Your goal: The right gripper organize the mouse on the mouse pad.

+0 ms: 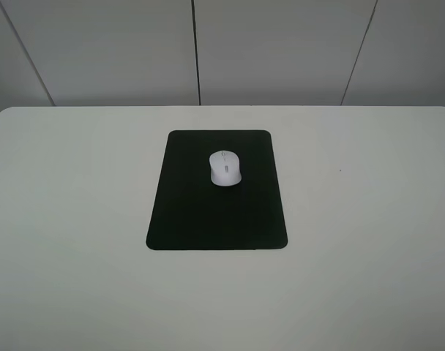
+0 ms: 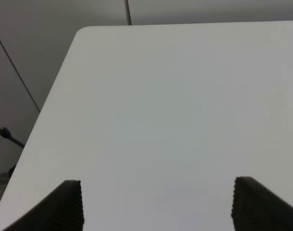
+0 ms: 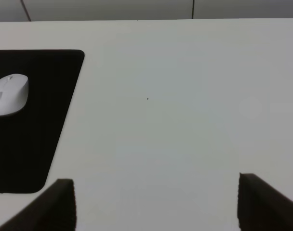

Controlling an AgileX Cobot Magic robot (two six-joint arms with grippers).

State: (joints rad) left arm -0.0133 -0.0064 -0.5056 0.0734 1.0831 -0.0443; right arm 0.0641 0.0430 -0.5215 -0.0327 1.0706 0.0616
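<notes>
Both the left gripper and right gripper hold their fingers spread wide.

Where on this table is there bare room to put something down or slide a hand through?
Both sides of the mouse pad are bare table, out to each edge, and so is the strip in front of it. On the pad, the near half is free; the mouse sits on the far half. Both grippers, right and left, stand open over bare table.

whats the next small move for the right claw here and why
Probably none beyond staying back, or at most a small straightening nudge. The mouse already lies on the mouse pad, in its far half. The right claw is open over bare table, apart from the pad and holding nothing.
</notes>
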